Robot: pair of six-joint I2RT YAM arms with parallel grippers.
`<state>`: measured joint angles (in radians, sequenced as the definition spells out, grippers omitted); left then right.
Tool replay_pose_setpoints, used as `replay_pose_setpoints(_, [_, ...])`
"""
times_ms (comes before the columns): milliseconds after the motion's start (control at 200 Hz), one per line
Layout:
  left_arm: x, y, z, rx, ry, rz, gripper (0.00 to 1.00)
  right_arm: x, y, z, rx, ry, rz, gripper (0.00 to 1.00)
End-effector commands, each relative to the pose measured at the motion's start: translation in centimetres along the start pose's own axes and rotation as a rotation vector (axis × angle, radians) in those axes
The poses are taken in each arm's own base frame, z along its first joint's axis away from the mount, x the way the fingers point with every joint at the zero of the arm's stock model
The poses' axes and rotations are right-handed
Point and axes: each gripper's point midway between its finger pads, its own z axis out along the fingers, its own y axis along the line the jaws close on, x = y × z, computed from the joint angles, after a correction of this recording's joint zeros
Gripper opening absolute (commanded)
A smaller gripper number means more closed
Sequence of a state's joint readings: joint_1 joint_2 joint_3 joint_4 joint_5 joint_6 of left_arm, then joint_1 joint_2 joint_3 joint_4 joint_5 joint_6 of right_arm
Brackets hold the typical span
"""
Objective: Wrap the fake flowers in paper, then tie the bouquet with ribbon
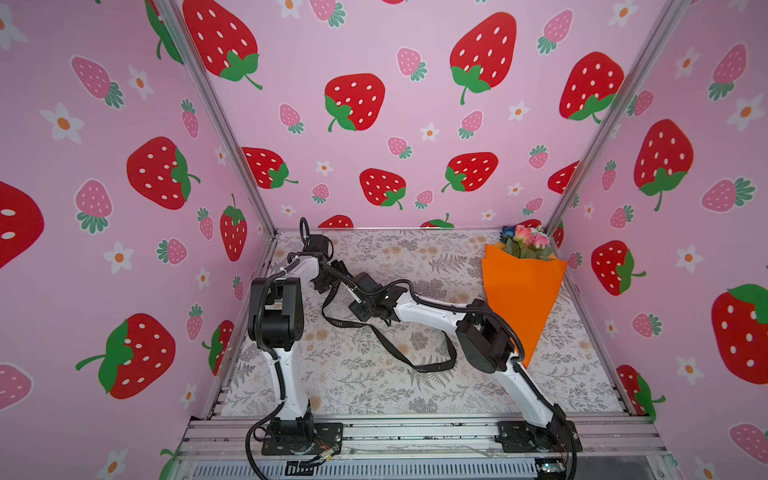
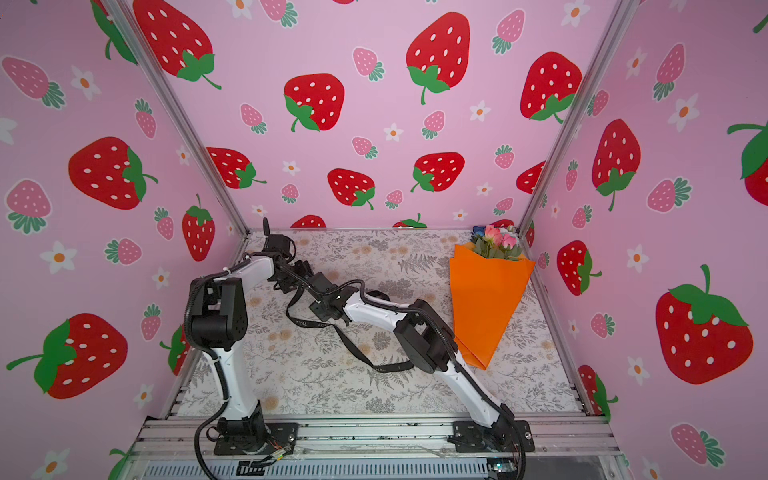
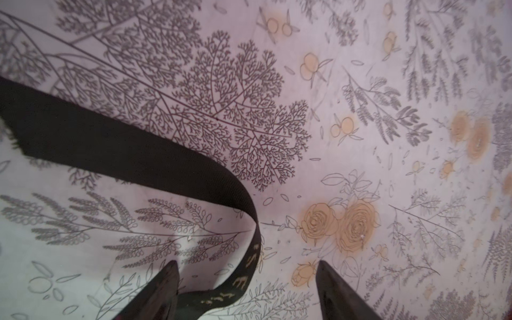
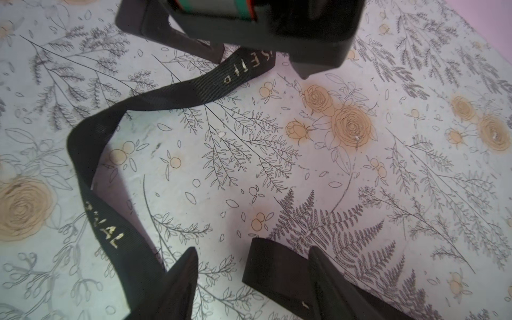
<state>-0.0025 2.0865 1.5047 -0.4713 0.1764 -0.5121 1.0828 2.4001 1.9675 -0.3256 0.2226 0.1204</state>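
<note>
1. Bouquet of fake flowers (image 1: 521,291), wrapped in orange paper: right side of frame in both top views (image 2: 486,299), on the table near the far right corner, well apart from both grippers.
2. Long axis near vertical in frame, slightly tilted. Blooms (image 1: 525,241) point up-frame toward the back wall; cone tip points down-frame, just beside the right arm (image 1: 482,345).
3. Left gripper (image 3: 246,263): jaws wide apart, black ribbon (image 3: 124,149) running loose between them, nothing clamped.
4. Right gripper (image 4: 252,249): jaws apart, ribbon end lying between the fingers, not pinched.
5. Surface: pale mat (image 1: 374,390) with grey fern and tan rose print; aluminium rails (image 1: 415,432) along bottom of frame.
6. Room: pink walls (image 1: 415,124) on three sides, strawberry and daisy print.
</note>
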Motion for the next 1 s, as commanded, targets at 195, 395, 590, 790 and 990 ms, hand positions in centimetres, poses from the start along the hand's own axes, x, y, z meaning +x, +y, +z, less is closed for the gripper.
replay_pose_setpoints(195, [0.0, 0.4, 1.1, -0.098, 0.046, 0.088, 0.76, 2.5, 0.1, 1.7, 0.022, 0.080, -0.038, 0.58])
replay_pose_setpoints(395, [0.0, 0.8, 1.9, -0.142, 0.063, 0.102, 0.54, 2.6, 0.1, 2.4, 0.029, 0.078, -0.035, 0.44])
replay_pose_setpoints(590, [0.2, 1.3, 1.8, -0.159, 0.063, 0.103, 0.09, 1.7, -1.8, 2.1, 0.089, 0.057, 0.017, 0.14])
replay_pose_setpoints(790, [-1.4, 1.9, -1.0, -0.168, -0.002, 0.097, 0.00, -0.8, -5.6, -2.3, 0.184, -0.016, 0.070, 0.02])
replay_pose_setpoints(990, [-6.6, 4.7, -9.4, -0.216, -0.203, 0.046, 0.00, -2.2, -12.5, -10.1, 0.340, -0.105, 0.183, 0.02])
